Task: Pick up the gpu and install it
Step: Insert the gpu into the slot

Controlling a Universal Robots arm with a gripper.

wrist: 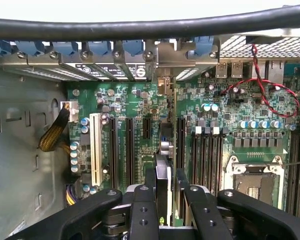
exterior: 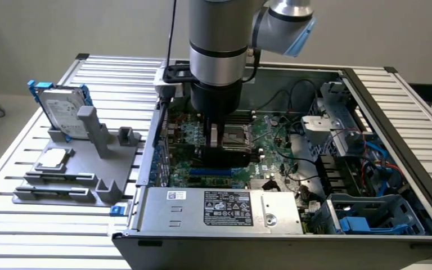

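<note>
My gripper reaches down into the open computer case, over the green motherboard. It is shut on the gpu, whose black shroud shows just below the fingers. In the wrist view the gpu appears edge-on as a thin card between the black fingers of the gripper. The card stands upright over the row of black expansion slots. Its metal bracket end reaches the case's rear slot openings. I cannot tell whether its edge sits in a slot.
A silver hard drive with a blue frame stands on a grey fixture at the exterior view's left. Around the card are a white slot, memory slots, the CPU socket and red-black wires. The power supply sits at the front.
</note>
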